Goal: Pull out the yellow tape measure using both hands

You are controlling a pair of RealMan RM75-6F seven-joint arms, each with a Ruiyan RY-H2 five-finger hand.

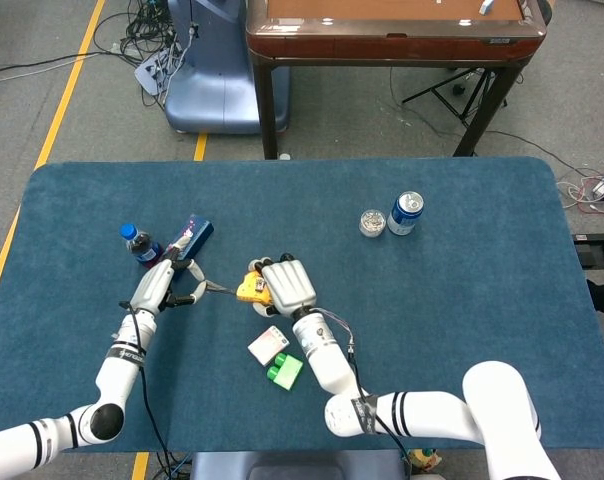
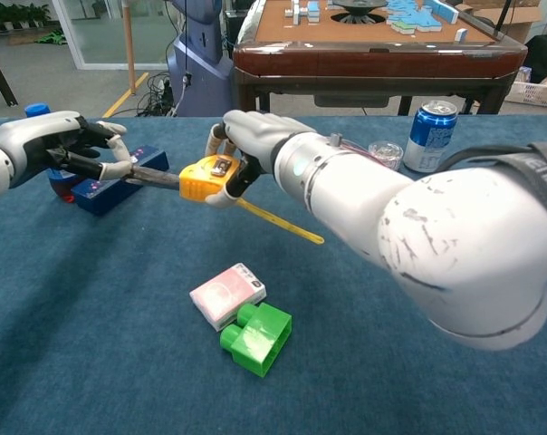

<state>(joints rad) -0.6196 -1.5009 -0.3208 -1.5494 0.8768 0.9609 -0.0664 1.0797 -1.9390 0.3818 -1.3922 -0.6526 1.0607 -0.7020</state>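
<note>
The yellow tape measure (image 2: 208, 176) is held above the blue table (image 1: 462, 290), left of centre. The right hand (image 2: 248, 136) grasps its case from the right. The left hand (image 2: 61, 145) pinches the end of the drawn-out blade (image 2: 156, 177) to the left. A loose yellow strip (image 2: 278, 220) trails right of the case. A blue box (image 2: 110, 186) lies just behind the left hand.

Crowded left, open right
A bottle (image 1: 134, 241) and box (image 1: 191, 235) flanked the left hand (image 1: 160, 286); bare counter (image 1: 462, 300) lay right.
</note>
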